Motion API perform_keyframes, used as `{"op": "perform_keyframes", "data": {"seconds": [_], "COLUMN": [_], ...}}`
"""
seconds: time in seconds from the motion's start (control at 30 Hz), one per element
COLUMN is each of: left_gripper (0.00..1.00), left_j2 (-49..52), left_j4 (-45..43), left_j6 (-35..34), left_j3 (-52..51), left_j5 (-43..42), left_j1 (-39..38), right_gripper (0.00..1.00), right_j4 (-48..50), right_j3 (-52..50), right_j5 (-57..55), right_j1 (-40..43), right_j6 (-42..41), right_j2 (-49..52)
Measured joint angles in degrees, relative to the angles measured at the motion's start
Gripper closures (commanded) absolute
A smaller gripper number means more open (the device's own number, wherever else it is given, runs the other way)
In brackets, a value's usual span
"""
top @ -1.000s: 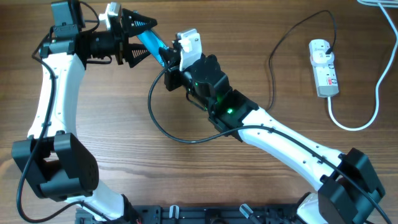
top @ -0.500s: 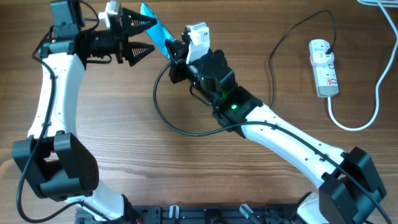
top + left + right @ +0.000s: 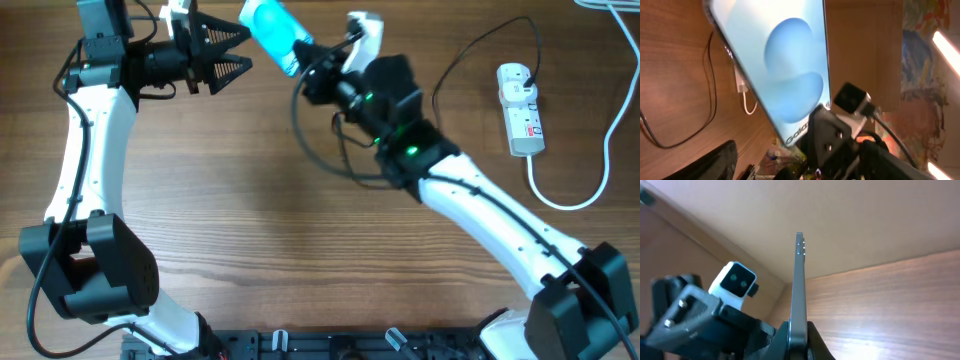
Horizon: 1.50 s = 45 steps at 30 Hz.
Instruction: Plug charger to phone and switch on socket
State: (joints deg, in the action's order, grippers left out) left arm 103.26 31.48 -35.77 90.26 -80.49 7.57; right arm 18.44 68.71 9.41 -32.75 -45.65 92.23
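My right gripper [image 3: 308, 72] is shut on the lower end of the phone [image 3: 272, 28] and holds it tilted in the air near the table's far edge. In the right wrist view the phone [image 3: 799, 280] is edge-on between the jaws [image 3: 800, 342]. In the left wrist view its light blue screen [image 3: 785, 75] slants across the upper middle. My left gripper [image 3: 245, 52] is open and empty, just left of the phone. The charger, a thin black cable [image 3: 440, 95], runs from the socket [image 3: 521, 110] and loops under the right gripper [image 3: 303, 46]. Its plug tip is hidden.
A thicker white cable [image 3: 570, 195] curves from the socket toward the right edge. The two arms are close together at the far left-centre. The left arm's wrist camera [image 3: 735, 282] sits close to the phone in the right wrist view.
My right gripper has lifted the phone out from between the left jaws and carried it right and toward the far edge. The black cable loop followed. The left arm barely moved.
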Motion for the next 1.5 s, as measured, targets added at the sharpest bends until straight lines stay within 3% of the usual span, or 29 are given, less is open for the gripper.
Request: {"op": "perform_keyframes", "data": {"seconds": [0.07,0.1,0.17,0.23,0.33,0.53,0.73,0.93,1.07,1.3,1.5], "left_gripper": [0.46,0.47,0.47,0.39,0.36,0.40,0.41,0.48,0.63,0.68,0.65], "left_j2": [0.00,0.00,0.00,0.00,0.00,0.00,0.00,0.00,0.00,0.00,0.00], "left_j4": [-1.38,-1.79,-2.03,-2.05,-2.25,-5.03,-6.82,-9.66,-10.47,-10.58,-10.56], "left_j6": [0.17,0.26,0.31,0.31,0.46,0.50,0.46,0.42,0.02,-0.20,-0.39], "left_j3": [0.00,0.00,0.00,0.00,0.00,0.00,0.00,0.00,-0.02,-0.39,-0.48], "left_j5": [-0.17,-0.20,-0.22,-0.24,-0.24,-0.20,-0.15,2.34,3.19,4.15,4.63], "left_j1": [-0.02,-0.02,-0.07,-0.24,-0.83,-2.99,-3.02,-3.65,-5.22,-5.38,-5.38], "right_gripper": [0.96,0.95,0.96,0.96,0.96,0.96,0.96,0.96,0.96,0.96,0.96], "right_j4": [0.96,1.05,1.07,1.42,2.69,1.75,-0.22,-2.75,-2.93,-4.48,-5.20], "right_j3": [0.00,0.00,0.00,0.00,0.00,0.00,0.00,0.02,0.00,0.13,0.42], "right_j5": [4.63,6.64,8.83,10.82,12.85,14.62,13.90,11.54,9.03,5.70,4.24], "right_j1": [1.77,1.95,1.79,1.55,1.57,1.57,1.57,1.55,1.57,-0.11,-0.98], "right_j6": [-3.26,-4.44,-5.90,-8.02,-10.47,-15.43,-26.08,-36.70,-39.87,-40.46,-39.93], "right_j2": [0.00,0.00,0.00,0.00,0.00,0.00,-0.55,-1.40,-1.51,-2.16,-2.16]}}
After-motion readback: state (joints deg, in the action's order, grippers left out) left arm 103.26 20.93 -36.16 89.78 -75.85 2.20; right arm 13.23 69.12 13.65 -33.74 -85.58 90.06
